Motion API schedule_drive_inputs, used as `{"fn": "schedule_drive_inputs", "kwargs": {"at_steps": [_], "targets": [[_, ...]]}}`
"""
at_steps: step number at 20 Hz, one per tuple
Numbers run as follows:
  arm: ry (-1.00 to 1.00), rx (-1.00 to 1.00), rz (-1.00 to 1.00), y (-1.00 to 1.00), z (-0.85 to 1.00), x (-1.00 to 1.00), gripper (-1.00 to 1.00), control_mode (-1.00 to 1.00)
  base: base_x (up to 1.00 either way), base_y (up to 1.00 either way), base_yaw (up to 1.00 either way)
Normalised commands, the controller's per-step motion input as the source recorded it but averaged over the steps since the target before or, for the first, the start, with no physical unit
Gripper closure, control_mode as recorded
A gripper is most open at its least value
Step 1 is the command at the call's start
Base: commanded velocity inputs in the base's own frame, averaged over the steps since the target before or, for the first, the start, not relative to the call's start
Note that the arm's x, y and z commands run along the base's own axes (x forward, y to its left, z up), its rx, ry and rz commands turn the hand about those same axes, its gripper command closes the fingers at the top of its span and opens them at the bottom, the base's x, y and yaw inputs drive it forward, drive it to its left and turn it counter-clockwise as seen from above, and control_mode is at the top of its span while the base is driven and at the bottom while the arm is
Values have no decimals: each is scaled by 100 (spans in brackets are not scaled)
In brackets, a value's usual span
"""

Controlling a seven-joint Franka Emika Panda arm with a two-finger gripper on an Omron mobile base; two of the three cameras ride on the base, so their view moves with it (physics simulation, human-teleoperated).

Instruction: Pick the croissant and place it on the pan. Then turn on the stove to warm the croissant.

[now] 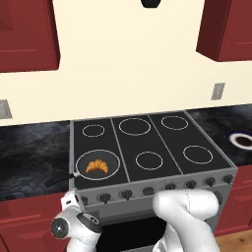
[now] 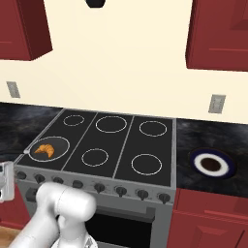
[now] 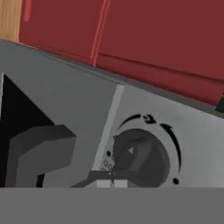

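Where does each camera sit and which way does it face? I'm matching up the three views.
Left base view: behind the arm's left, looking down at the stove; white arm at lower right.
Right base view: behind the arm's right, facing the same stove; arm at lower left.
Hand view: on the hand, close against a stove knob on the grey front.
Both base views share the croissant lying in the pan on the front-left burner.

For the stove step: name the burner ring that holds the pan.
The front-left ring of the stove, nearest the knobs: the pan sits on it with the croissant inside. The other five rings are bare.
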Motion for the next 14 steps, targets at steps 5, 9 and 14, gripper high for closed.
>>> {"fn": "schedule_drive_inputs", "kwargs": {"at_steps": [5, 9, 14], "targets": [[22, 1, 67, -32, -23, 0, 100, -100, 0, 0, 0], [25, 2, 66, -28, -17, 4, 100, -100, 0, 0, 0], [11, 0, 52, 7, 36, -8, 100, -100, 0, 0, 0]]}}
